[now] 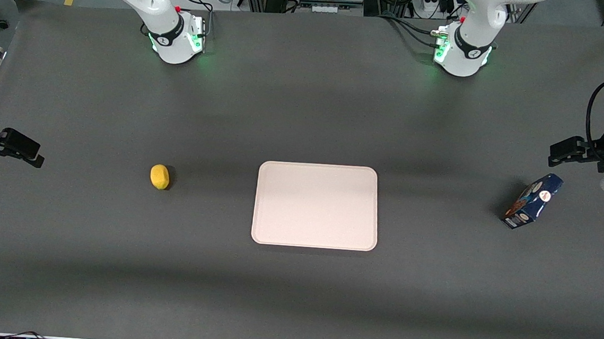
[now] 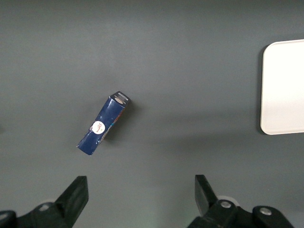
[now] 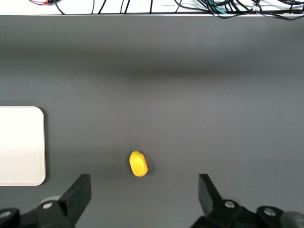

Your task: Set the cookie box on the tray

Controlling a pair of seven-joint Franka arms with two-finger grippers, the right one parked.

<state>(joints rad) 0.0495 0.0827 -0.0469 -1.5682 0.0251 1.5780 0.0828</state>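
The dark grey table point(image 1: 292, 307) carries the tray point(image 1: 316, 205), cookie box point(image 1: 533, 200) and a yellow lump point(image 1: 159, 176).

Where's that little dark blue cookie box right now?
The small navy-blue cardboard cookie box lies on the dark table toward the working arm's end, well apart from the pale pinkish rectangular tray, just under the open black left gripper.

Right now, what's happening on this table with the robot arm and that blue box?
Nothing is being held yet. The working arm's gripper hangs open above the table, close to the cookie box but not touching it. The box lies on the dark table mat toward the working arm's end, well apart from the tray, which sits bare near the middle. A small yellow lump lies toward the parked arm's end. So the box is not yet picked up and not yet on the tray.
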